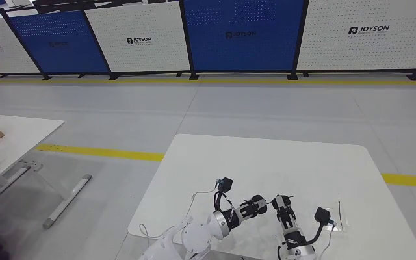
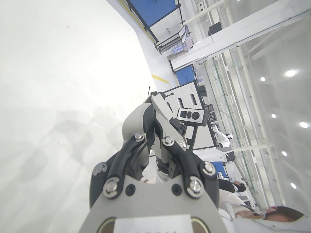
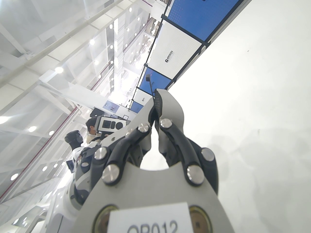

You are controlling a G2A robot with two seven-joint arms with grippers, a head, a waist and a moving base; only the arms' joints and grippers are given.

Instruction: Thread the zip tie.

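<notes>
Grip first: the left gripper [image 2: 153,96] is closed tight on the thin black plastic zip tie [image 2: 148,91], a short end poking out. Just beside it, above the white rectangular table [image 1: 214,162], the right gripper [image 3: 155,96] pinches the zip tie below its head. Light, springy and slick, it probably wants holding close to each end, so the tip stays steerable.

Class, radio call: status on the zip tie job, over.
Right pincer shut on zip tie, head poking out. Left pincer shut, grip unclear. Thin black strip lying on table, apart from both.
</notes>
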